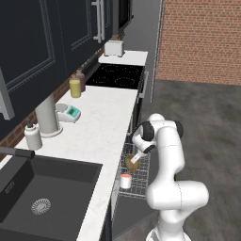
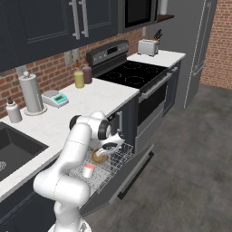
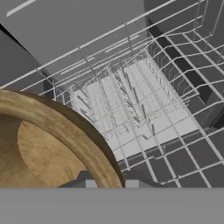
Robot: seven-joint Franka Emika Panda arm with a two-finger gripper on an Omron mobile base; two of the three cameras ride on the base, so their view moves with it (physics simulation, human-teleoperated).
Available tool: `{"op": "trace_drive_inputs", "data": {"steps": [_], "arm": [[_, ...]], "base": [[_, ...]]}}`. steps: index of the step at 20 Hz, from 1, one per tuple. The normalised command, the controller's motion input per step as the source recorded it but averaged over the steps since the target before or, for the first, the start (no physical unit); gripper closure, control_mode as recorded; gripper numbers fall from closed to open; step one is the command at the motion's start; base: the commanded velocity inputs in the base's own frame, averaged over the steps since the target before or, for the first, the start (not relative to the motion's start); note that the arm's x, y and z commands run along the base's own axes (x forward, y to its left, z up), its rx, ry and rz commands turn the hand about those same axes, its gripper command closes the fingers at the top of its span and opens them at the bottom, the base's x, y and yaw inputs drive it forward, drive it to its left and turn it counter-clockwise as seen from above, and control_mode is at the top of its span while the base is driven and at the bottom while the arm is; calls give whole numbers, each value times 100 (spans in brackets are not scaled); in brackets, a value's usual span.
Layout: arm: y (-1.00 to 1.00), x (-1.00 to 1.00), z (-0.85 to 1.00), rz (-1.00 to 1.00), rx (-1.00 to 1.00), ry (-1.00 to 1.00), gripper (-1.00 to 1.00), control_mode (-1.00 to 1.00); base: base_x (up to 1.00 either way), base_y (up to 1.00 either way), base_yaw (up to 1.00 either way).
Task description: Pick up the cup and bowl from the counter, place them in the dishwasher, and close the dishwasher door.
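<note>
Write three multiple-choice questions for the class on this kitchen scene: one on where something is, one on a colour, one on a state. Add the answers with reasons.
1. Where does the cup stand?
A. in the dishwasher rack
B. on the stove
C. in the sink

2. What colour is the bowl?
A. blue
B. tan-brown
C. green

3. How does the dishwasher door stand?
A. shut flush with the cabinets
B. folded down, open
C. taken off its hinges

Answers:
1 A, both base views show the cup upright among the rack's wires.
2 B, the hand view shows wood-like grain on it.
3 B, the rack is pulled out over the lowered door, and the gripper holds the bowl above the rack.
</note>
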Motion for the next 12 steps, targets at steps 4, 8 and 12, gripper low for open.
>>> {"op": "trace_drive_inputs", "data": {"steps": [4, 8, 12], "arm": [[19, 0, -24, 0, 0, 6, 100, -100], [19, 0, -22, 0, 0, 7, -100, -100], [10, 0, -7, 0, 0, 4, -100, -100]], "base": [[0, 0, 0], [0, 0, 0], [0, 0, 0]]}}
